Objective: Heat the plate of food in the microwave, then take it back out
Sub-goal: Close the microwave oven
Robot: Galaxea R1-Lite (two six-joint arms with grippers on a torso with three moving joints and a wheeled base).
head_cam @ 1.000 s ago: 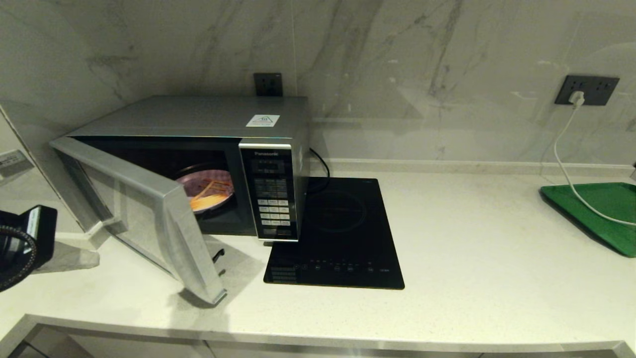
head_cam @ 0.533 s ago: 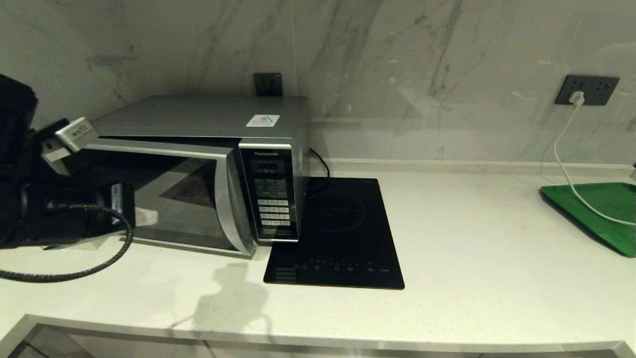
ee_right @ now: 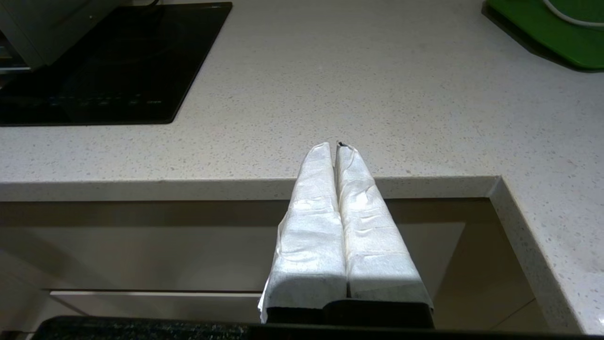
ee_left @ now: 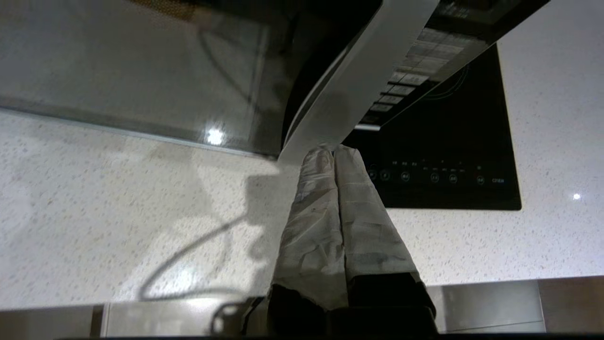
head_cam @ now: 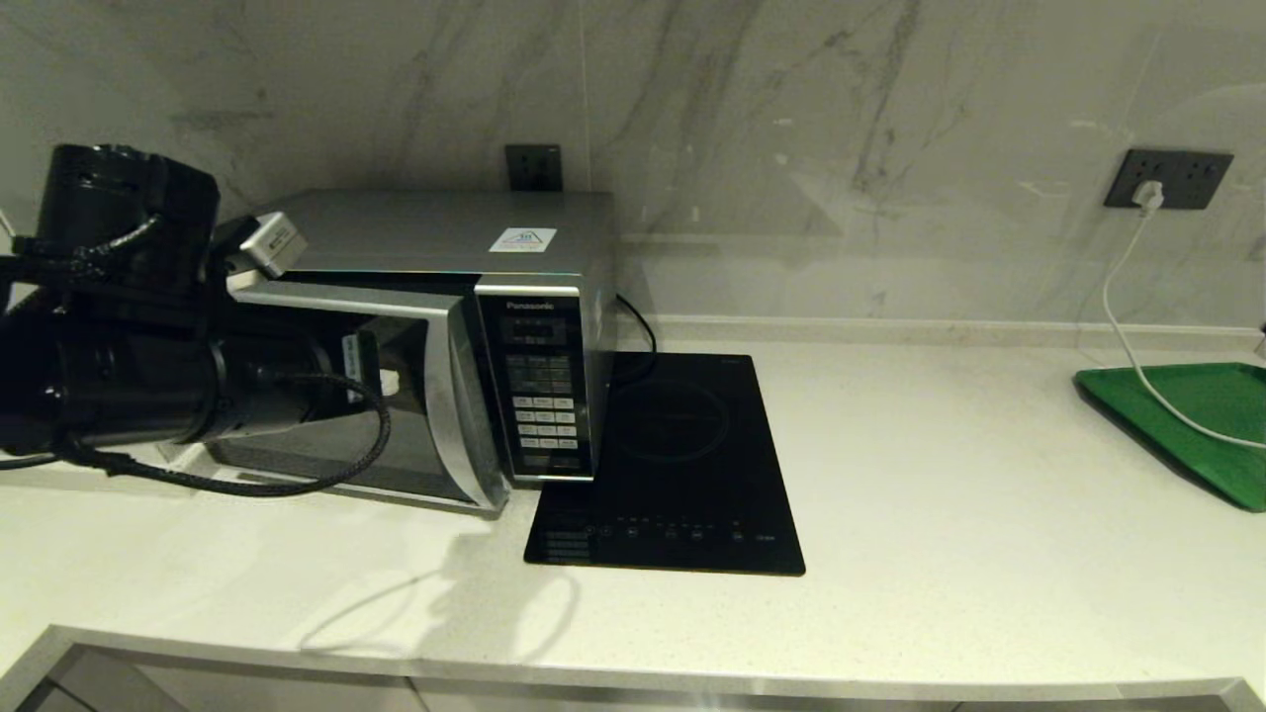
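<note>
A second ago the microwave door stood wide; now my left gripper, fingers pressed together, has pushed it nearly flush. The plate of food sits inside (hidden now). My right gripper, likewise closed, idles near the counter edge.

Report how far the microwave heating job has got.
Loading looks done: no plate shows on the counter, so it is presumably inside the microwave. In hand: the left gripper, fingers together, pushes the silver edge of the microwave door, which stands slightly ajar. Left: latch it, run the button panel, reopen, take the plate out. The right gripper idles shut at the counter's front edge.
</note>
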